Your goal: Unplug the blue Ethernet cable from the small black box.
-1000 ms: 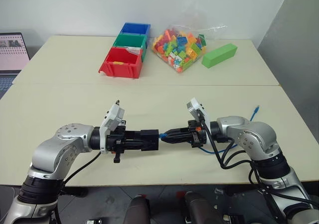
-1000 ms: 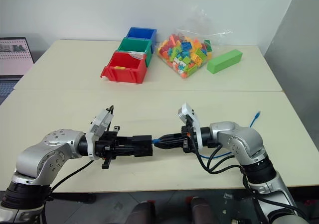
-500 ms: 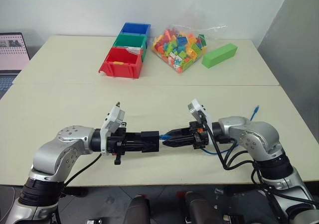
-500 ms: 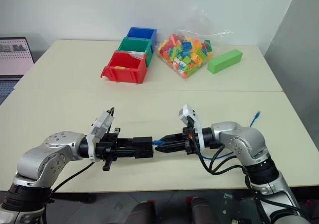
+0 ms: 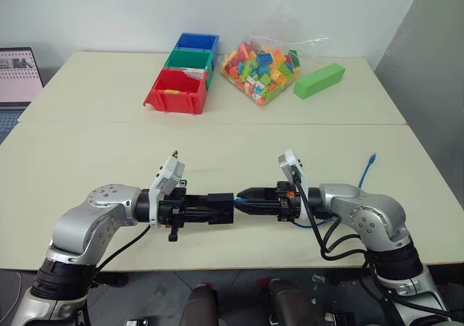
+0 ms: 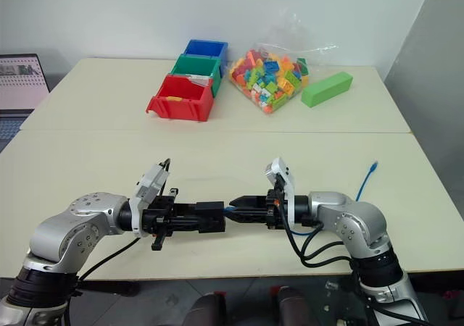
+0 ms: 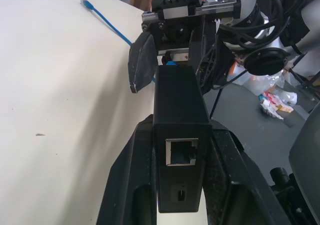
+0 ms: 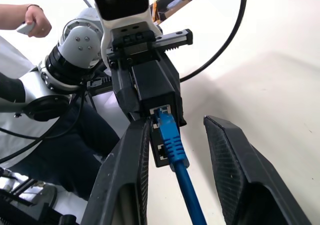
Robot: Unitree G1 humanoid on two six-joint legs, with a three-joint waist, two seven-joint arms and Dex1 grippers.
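Blue Ethernet cable is sitting plugged in the small black box, left gripper clamping it steady; right gripper, at three o'clock, is straddling the plug, fingers apart

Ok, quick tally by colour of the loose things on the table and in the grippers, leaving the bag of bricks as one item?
Blue: 2, the blue Ethernet cable and blue bin
Green: 2, green bin and green block
Red: 1, red bin
Black: 1, the small black box
Mixed: 1, bag of bricks
Total: 7
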